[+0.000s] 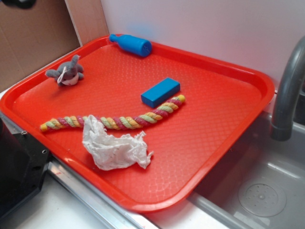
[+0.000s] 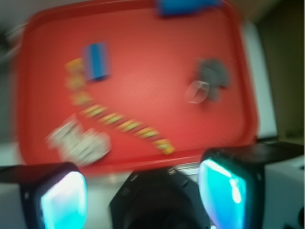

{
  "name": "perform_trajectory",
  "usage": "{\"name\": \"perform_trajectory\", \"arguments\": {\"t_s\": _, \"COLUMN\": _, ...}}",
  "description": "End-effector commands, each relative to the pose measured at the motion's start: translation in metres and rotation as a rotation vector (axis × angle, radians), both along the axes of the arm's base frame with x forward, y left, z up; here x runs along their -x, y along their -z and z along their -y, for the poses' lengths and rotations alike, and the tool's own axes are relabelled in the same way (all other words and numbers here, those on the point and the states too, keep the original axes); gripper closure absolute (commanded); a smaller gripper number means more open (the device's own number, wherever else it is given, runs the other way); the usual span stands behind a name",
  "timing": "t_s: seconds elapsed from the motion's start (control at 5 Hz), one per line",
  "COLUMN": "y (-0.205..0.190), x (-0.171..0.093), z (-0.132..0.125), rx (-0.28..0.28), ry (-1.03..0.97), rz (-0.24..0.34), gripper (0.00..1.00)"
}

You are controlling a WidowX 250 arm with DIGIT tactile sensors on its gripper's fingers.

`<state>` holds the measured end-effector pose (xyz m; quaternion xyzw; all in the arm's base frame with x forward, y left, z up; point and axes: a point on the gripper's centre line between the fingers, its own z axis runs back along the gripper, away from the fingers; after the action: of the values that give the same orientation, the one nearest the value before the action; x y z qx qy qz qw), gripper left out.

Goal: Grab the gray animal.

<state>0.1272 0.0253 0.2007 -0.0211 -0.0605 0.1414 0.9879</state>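
The gray animal (image 1: 66, 71) is a small plush with a thin white loop. It lies on the far left corner of the red tray (image 1: 214, 119). In the blurred wrist view the gray animal (image 2: 212, 76) shows at the upper right, far ahead of my gripper (image 2: 143, 191). The gripper is high and back from the red tray (image 2: 157, 57), over the tray's near edge. Its two fingers (image 2: 64, 200) with cyan pads stand wide apart, open, with nothing between them. Only a dark, blurred bit of the gripper shows in the exterior view, at the top left corner.
On the tray lie a blue block (image 1: 160, 92), a blue bottle (image 1: 132, 44) at the back rim, a striped rope (image 1: 114, 121) and a crumpled white paper towel (image 1: 114, 145). A grey faucet (image 1: 288, 90) and sink (image 1: 267, 191) are on the right. The black robot base (image 1: 19, 167) is at the left.
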Motion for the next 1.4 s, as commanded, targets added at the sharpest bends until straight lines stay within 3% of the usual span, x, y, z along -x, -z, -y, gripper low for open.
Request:
{"name": "perform_trajectory", "arguments": {"t_s": 0.0, "y": 0.049, "x": -0.031, "z": -0.052, "rx": 0.026, "ry": -0.479, "rz": 0.106, "gripper": 0.0}}
{"name": "perform_trajectory", "arguments": {"t_s": 0.2, "y": 0.065, "x": -0.047, "z": -0.071, "rx": -0.051, "ry": -0.653, "rz": 0.212, "gripper": 0.0}}
{"name": "perform_trajectory", "arguments": {"t_s": 0.4, "y": 0.087, "x": -0.036, "z": -0.094, "rx": -0.094, "ry": -0.754, "rz": 0.194, "gripper": 0.0}}
{"name": "perform_trajectory", "arguments": {"t_s": 0.6, "y": 0.111, "x": -0.049, "z": -0.11, "rx": -0.074, "ry": -0.783, "rz": 0.157, "gripper": 0.0}}
{"name": "perform_trajectory", "arguments": {"t_s": 0.8, "y": 0.134, "x": -0.068, "z": -0.113, "rx": -0.071, "ry": -0.797, "rz": 0.104, "gripper": 0.0}}
{"name": "perform_trajectory", "arguments": {"t_s": 1.0, "y": 0.146, "x": -0.082, "z": -0.113, "rx": -0.077, "ry": -0.8, "rz": 0.088, "gripper": 0.0}}
{"name": "perform_trajectory", "arguments": {"t_s": 1.2, "y": 0.16, "x": -0.099, "z": -0.101, "rx": -0.11, "ry": -0.786, "rz": 0.052, "gripper": 0.0}}
